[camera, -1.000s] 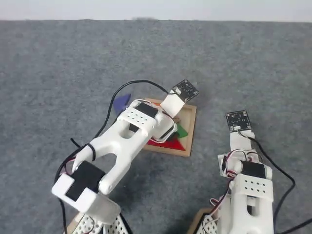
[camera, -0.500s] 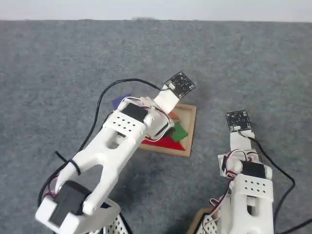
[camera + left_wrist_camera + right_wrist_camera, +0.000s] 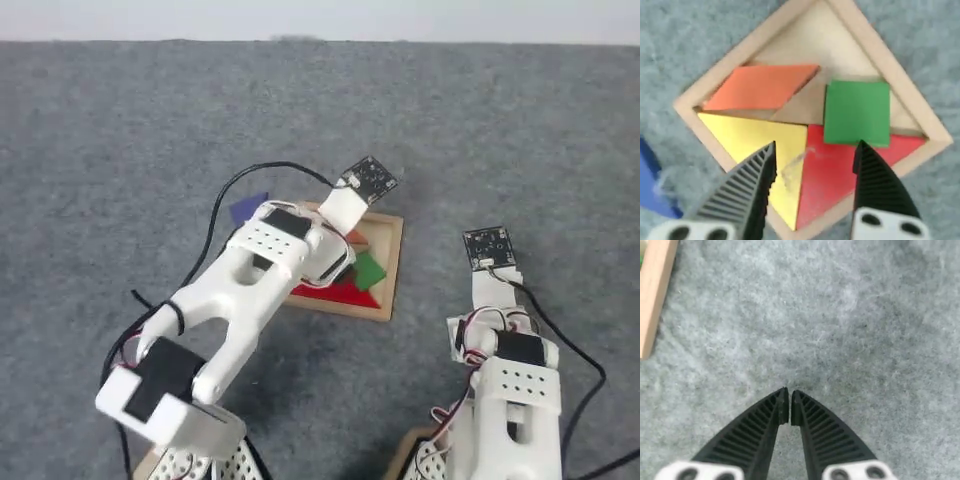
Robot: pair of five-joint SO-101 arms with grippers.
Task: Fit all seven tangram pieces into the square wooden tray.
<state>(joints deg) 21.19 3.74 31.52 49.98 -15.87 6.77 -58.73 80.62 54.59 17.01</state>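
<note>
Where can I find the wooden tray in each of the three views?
High view: wooden tray at centre, partly under the left arm.
Left wrist view: across the middle, beneath the left gripper.
Right wrist view: one rim strip at the picture's edge.
Shared landmark: the grey mat.

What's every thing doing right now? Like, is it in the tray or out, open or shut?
Wooden tray: partly filled, five pieces in, with bare gaps.
Orange piece: in the tray.
Green square: in the tray.
Yellow triangle: in the tray.
Red triangle: in the tray.
Blue piece: out on the carpet, beside the tray.
Left arm: jaws open, empty, over the tray.
Right arm: jaws shut, empty, over the carpet.
</note>
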